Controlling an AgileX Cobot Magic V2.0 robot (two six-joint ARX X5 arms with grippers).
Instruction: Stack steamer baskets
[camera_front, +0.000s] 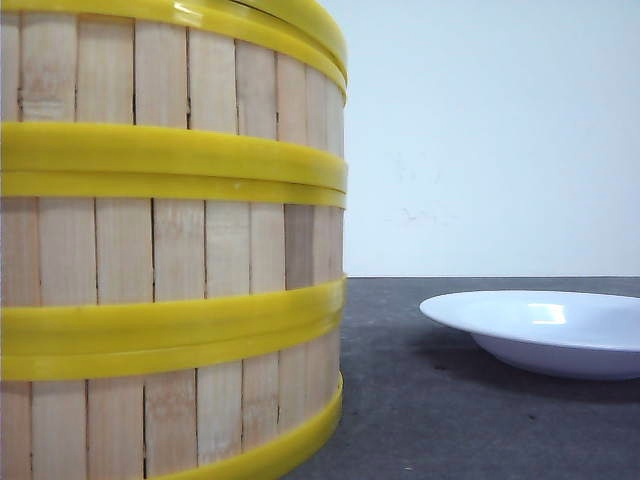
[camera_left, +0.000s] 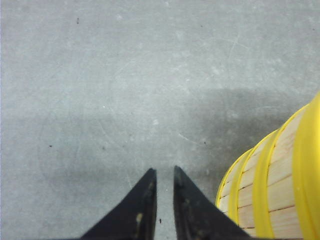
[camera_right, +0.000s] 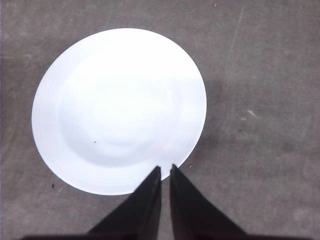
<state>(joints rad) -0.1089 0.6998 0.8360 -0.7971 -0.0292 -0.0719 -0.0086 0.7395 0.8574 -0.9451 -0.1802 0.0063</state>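
Stack of three round steamer baskets (camera_front: 170, 250), pale vertical wooden slats bound by thick yellow plastic rims, filled the near left of the front view, one basket seated on another with the rims meeting in level bands; the topmost rim ran off the frame at 12 o'clock. The column stood on the dark grey table (camera_front: 420, 420). Judged from this, the stacking appeared complete or nearly so. In the left wrist view, the same stack (camera_left: 277, 185) lay at 4 o'clock of the frame, just beside but apart from the left gripper (camera_left: 165, 172), whose black fingers were drawn nearly together around nothing, a thin gap showing between the tips. In the right wrist view, the right gripper (camera_right: 165, 169) hung likewise narrowed and empty, its tips over the near edge of a white shallow round plate (camera_right: 120, 110); contact with the plate could not be told. Farther back in the front view, that plate (camera_front: 545, 330) rested at 3 o'clock, well apart from the stack, before a pale wall (camera_front: 490, 130). Risk: a sideways sweep of the left arm could strike the tall column and slide an upper basket off its seat, since only the rims locate one basket on the next.
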